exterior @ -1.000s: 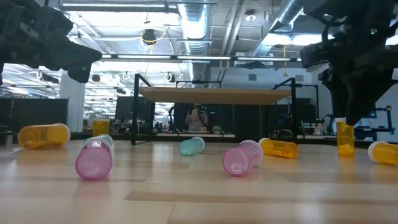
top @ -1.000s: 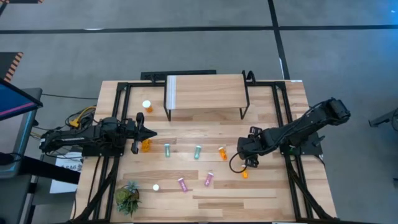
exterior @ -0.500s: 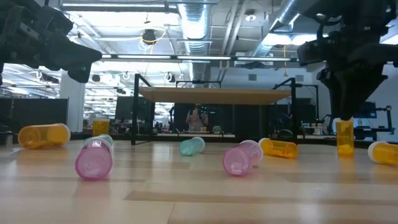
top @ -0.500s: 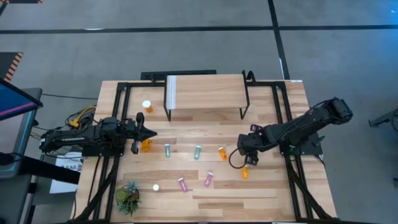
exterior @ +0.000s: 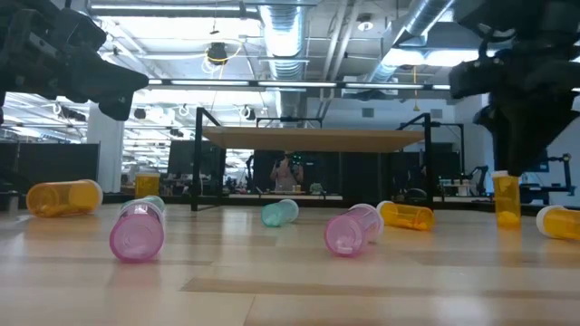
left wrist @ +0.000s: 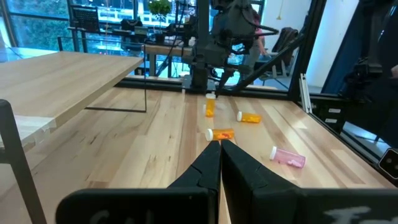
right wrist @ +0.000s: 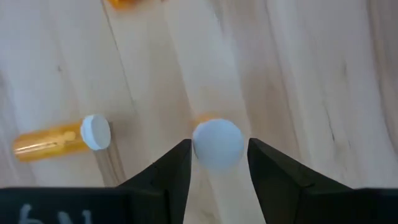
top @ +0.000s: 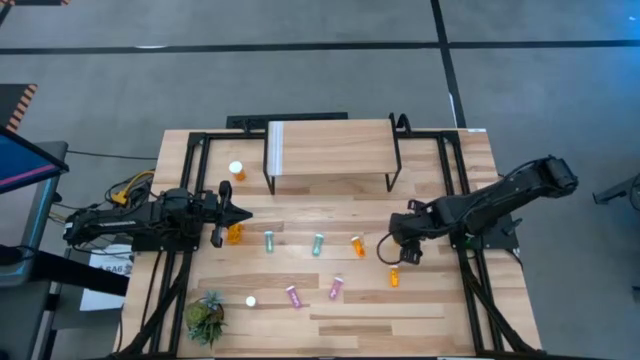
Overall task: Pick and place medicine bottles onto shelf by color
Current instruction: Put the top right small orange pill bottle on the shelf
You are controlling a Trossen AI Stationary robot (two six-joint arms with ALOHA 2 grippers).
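My right gripper (top: pixel 405 252) points steeply down over the right half of the table, part open over an upright orange medicine bottle (exterior: pixel 507 199). Two orange bottles lie near it (top: pixel 393 279) (top: pixel 357 244). Two teal bottles (top: pixel 269 240) (top: pixel 318 244) and two pink ones (top: pixel 293 296) (top: pixel 336 289) lie on their sides mid-table. The shelf (top: pixel 330 148) stands on thin black legs at the far middle. My left gripper (left wrist: pixel 219 144) is shut and level above the table's left part, over another orange bottle (top: pixel 234 234). My right gripper straddles the orange bottle at its white-capped top end (right wrist: pixel 216 142), one finger on each side of the cap. The fingers (right wrist: pixel 177 163) come from above, pointing steeply down. The bottle stays upright below them (left wrist: pixel 210 106); whether its base rests on the tabletop I cannot tell.
An upright orange bottle (top: pixel 237 171) stands left of the shelf. A small green plant (top: pixel 205 318) and a loose white cap (top: pixel 251 300) sit near the front left. Black frame rails (top: pixel 455 200) run along both sides of the table.
My right gripper has drawn back a little toward the table's right edge. The upright orange bottle under it has shifted slightly the same way and stays upright.
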